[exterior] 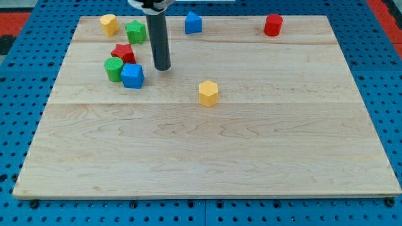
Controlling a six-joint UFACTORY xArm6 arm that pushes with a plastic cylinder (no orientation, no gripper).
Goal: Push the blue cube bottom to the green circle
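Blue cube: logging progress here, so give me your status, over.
My tip sits on the board right of the blue cube, apart from it. Cube touches the green circle, at its right. Red star crowds just above both.

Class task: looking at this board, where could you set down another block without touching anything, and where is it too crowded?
Free: the whole wooden board below the yellow block, and the right side below the red cylinder. Crowded: top left, where the green circle, blue cube, red star and my tip bunch together.
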